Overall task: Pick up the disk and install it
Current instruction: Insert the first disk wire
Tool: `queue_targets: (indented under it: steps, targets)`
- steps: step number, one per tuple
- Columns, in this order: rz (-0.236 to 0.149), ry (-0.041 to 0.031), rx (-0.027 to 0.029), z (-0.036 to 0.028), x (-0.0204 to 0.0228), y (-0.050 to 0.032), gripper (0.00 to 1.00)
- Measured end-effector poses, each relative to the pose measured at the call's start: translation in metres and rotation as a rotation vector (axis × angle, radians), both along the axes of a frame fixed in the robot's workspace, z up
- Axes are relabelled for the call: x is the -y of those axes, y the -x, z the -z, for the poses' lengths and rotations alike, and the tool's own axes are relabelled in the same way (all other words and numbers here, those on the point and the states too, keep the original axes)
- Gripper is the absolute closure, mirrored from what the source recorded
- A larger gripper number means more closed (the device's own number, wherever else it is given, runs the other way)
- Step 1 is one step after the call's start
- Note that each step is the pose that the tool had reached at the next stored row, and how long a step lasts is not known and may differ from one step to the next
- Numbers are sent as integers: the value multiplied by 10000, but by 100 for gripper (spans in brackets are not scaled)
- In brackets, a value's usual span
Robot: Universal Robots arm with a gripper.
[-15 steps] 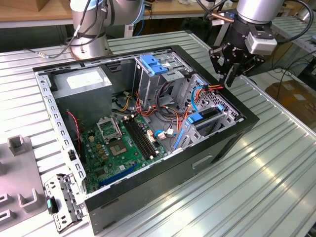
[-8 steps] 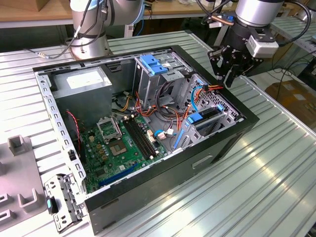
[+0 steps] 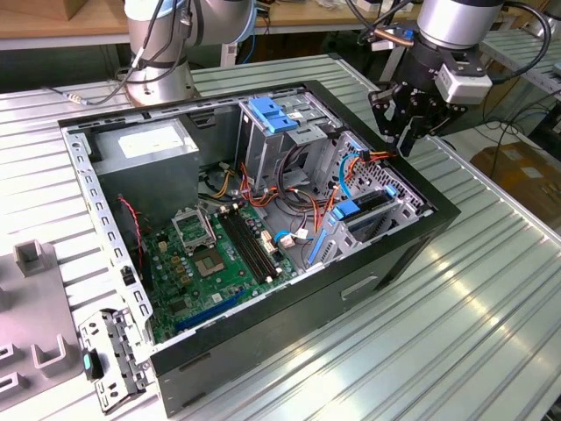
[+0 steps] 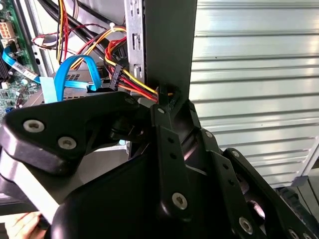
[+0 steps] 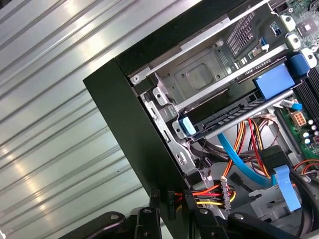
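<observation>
The disk (image 3: 366,207), a dark flat drive in a blue carrier, lies in the lower drive bay at the near right corner of the open computer case (image 3: 289,324). In the first wrist view the disk (image 5: 230,118) sits between the bay's metal rails, with blue clips at its ends. My gripper (image 3: 407,140) hangs over the case's right wall, farther back than the bay, close to the red, yellow and orange power wires (image 5: 212,191). Its fingertips (image 4: 167,99) stand apart at the wall's rim with nothing held.
A tall metal cage with a blue handle (image 3: 276,114) stands at the back of the case. The green motherboard (image 3: 210,263) fills the floor, and a thin blue cable (image 4: 75,69) loops near the gripper. A loose metal bracket (image 3: 114,355) and grey fixtures (image 3: 35,259) lie on the exterior view's left.
</observation>
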State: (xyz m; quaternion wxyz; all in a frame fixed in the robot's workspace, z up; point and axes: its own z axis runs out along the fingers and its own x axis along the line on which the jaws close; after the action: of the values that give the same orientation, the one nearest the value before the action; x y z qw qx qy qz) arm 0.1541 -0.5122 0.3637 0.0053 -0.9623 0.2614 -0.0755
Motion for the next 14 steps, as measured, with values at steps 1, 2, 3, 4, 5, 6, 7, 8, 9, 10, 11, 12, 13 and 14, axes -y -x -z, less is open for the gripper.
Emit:
queue_targets:
  steps: [1,2,3,4,5,6,7,8,9,10,11,12,13,14]
  targets:
    - [9,1,0,1,-2,-2,69]
    - [9,2,0,0,-6,-2,69]
    - [9,1,0,1,-8,-2,69]
    - [9,2,0,2,-10,-3,69]
    - [9,2,0,2,-11,-3,69]
    - [10,5,0,2,-14,-4,69]
    - [11,6,0,3,-16,-5,69]
    - [12,7,0,3,-17,-6,69]
    - [13,9,0,3,-17,-7,69]
    - [12,11,0,3,-17,-8,70]
    - [12,13,0,3,-17,-8,76]
    - [13,12,-2,-12,-18,-8,83]
    - [12,12,-3,-27,-17,-8,83]
    - [13,12,-4,-34,-17,-8,83]
